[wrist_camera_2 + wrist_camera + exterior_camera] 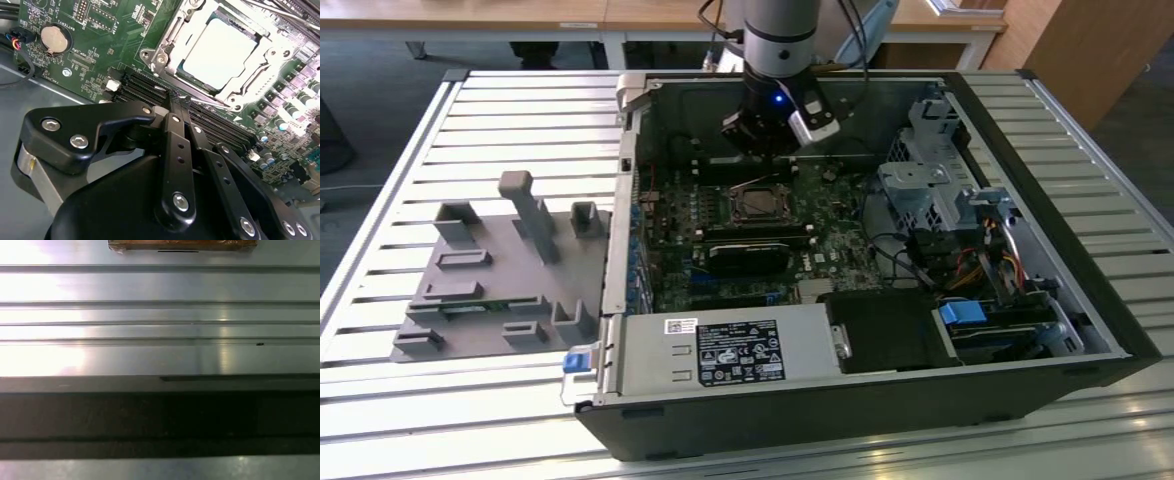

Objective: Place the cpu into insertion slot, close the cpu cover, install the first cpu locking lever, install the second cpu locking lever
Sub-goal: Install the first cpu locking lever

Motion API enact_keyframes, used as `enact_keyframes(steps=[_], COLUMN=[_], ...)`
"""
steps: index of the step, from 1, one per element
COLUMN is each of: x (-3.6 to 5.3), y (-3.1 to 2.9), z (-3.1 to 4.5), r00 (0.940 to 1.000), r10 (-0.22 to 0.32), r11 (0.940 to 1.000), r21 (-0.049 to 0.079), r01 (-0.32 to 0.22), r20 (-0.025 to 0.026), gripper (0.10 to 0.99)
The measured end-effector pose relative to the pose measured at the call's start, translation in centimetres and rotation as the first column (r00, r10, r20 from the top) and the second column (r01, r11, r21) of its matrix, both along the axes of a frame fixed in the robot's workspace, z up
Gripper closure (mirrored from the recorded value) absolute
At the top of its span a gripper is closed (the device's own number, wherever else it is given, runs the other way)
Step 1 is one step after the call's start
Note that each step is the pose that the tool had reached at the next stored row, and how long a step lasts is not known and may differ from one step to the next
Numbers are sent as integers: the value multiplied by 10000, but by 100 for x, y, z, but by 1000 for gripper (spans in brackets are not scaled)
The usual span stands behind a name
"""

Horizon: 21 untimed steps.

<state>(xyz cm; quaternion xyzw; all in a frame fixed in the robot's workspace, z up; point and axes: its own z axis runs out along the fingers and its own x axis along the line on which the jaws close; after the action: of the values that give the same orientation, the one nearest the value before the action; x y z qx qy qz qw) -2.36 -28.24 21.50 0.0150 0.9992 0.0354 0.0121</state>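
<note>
Silvery cpu seated under cpu cover, upper right of second wrist view, just beyond gripper, fingers closed, holding nothing.

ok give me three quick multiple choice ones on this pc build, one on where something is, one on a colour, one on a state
1. Where is the cpu?
A) in the insertion slot
B) on the grey fixture outside the case
C) on top of the power supply

2. What colour is the circuit board?
A) red
B) green
C) white

3. How does the cpu cover stand?
A) raised upright
B) taken out of the case
C) lying flat around the cpu

Answers:
1 A, in the second wrist view its pale face sits framed in the insertion slot.
2 B, green shows all around the insertion slot.
3 C, the metal frame lies down along the cpu's edges.
</note>
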Motion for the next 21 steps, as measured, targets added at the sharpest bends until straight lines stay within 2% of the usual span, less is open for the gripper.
enact_keyframes(steps=[21], x=[37], y=[1], z=[-118], r00=[10000], r10=[0], r11=[10000], r21=[-60], r01=[0], r20=[0], gripper=[980])
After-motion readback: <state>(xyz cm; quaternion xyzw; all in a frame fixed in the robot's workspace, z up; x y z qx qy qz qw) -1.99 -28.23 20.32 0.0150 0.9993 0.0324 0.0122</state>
